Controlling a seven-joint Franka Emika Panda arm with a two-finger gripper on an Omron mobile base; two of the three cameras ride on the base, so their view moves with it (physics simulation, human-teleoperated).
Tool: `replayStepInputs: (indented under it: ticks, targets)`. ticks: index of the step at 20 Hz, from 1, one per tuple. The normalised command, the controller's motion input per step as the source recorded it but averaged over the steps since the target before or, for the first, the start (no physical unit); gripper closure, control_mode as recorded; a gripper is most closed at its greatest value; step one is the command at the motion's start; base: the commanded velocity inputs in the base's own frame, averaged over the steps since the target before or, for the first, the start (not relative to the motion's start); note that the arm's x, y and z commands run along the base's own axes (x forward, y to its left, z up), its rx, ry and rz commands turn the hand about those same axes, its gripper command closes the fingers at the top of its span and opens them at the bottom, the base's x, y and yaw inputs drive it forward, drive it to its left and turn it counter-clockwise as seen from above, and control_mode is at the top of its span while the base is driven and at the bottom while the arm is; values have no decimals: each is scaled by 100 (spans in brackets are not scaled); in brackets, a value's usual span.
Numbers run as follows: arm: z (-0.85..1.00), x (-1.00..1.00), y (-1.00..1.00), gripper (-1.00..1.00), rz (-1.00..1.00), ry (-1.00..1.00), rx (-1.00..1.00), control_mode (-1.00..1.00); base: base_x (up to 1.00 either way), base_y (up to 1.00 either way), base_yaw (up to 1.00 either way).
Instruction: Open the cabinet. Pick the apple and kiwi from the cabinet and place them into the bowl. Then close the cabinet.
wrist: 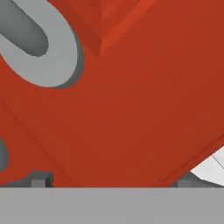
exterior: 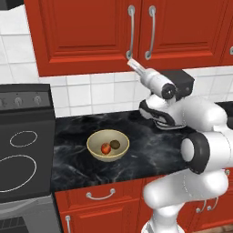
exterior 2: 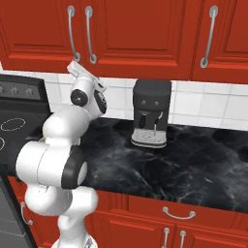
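From behind the arm we look forward and down, left and right — both views share the cabinet (exterior: 136,32) and counter (exterior 2: 193,164). Our hand view sits close against the red door.

black coffee machine (exterior 2: 151,119), dark marble counter (exterior 2: 193,164), stove (exterior: 22,145)

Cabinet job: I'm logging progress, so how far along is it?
Done: the apple and kiwi lie in the bowl. In hand: the open gripper is up at the bottom edge of the cabinet, beside the handle. Both doors look shut, so little seems left beyond pulling the arm away.
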Motion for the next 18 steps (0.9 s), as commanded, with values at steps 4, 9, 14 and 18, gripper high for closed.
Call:
replayStepInputs:
  ticks: [4, 9, 14, 18]
  targets:
    - [-36, 100, 9, -100, 3, 6, 0, -100, 0, 0, 0]
    - [-1, 100, 43, -100, -4, 24, 0, -100, 0, 0, 0]
    - [0, 100, 30, -100, -4, 43, 0, -100, 0, 0, 0]
    - [-19, 100, 14, -100, 2, 25, 0, -100, 0, 0, 0]
